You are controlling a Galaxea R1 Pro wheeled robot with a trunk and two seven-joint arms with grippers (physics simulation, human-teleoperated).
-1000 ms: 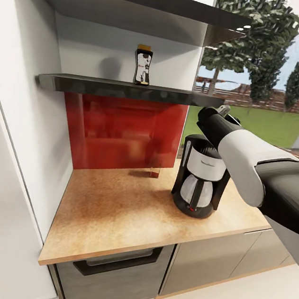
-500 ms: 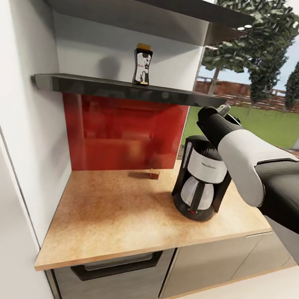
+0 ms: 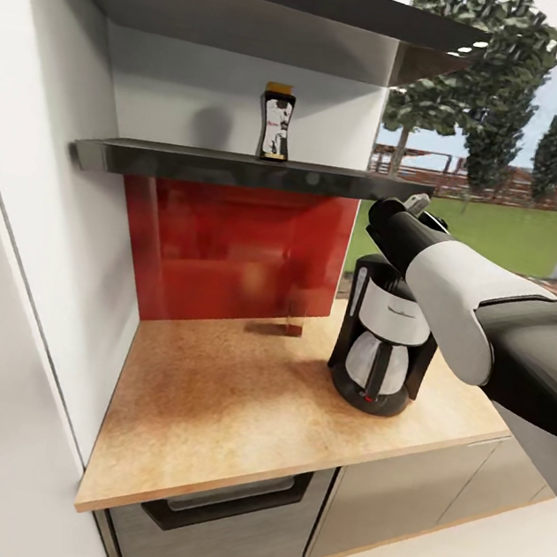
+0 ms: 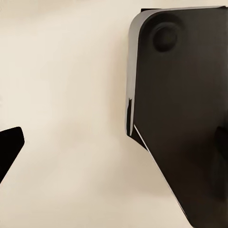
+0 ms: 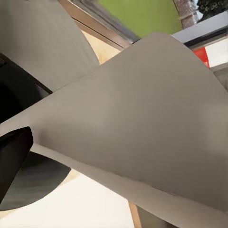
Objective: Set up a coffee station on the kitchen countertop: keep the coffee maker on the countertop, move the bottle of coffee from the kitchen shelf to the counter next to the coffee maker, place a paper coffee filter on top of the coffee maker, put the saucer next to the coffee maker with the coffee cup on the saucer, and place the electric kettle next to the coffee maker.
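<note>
At the far left of the head view a white wall panel [image 3: 20, 276] runs down beside the counter [image 3: 231, 414]. Above it, the dark shelf [image 3: 197, 164] carries the coffee bottle [image 3: 275, 123], upright, toward the middle of the shelf and against the white back wall. Under the shelf is the red backsplash [image 3: 238, 250], and a small brown object [image 3: 291, 323] stands on the counter at its foot; what it is cannot be made out.

Further right, the coffee maker [image 3: 386, 346] stands on the counter near its front edge, well apart from the bottle above. The right arm [image 3: 467, 302] reaches in from the right, crossing above and in front of the maker's top; its gripper tip [image 3: 417, 203] sits at the shelf's right end, and whether it is open cannot be told. The right wrist view shows a large grey curved sheet [image 5: 142, 118] close to the lens, perhaps held, though the grip itself is hidden. The left wrist view shows a dark panel [image 4: 185, 109] over a pale floor, with that gripper standing open.

Against half a second ago, the whole scene has slid slightly right and down, so the camera has turned; the bottle and maker keep their places relative to one another, while the arm stays put in the picture.
</note>
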